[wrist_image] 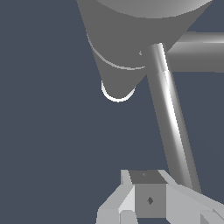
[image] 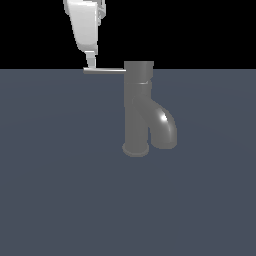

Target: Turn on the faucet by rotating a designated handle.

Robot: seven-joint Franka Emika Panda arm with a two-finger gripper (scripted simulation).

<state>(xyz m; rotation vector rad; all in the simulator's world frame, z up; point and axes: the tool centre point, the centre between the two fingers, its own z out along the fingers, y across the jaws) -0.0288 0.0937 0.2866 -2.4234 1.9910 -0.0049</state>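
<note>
The dull grey faucet (image: 137,110) stands upright on the floor, its thick curved spout (image: 165,127) bending down toward the exterior view's right. The handle (image: 105,71), a thin straight rod, juts horizontally from the top cap toward the exterior view's left. My white gripper (image: 90,65) comes down from above, and its fingertips meet the rod's outer end. In the wrist view the handle (wrist_image: 170,118) runs from the faucet (wrist_image: 122,43) past the side of my gripper (wrist_image: 148,197). The fingers look pressed together, with nothing between them, beside the rod rather than around it.
A flat blue-grey floor (image: 60,190) spreads around the faucet's flared base (image: 136,149). Behind it the background is black. Nothing else shows.
</note>
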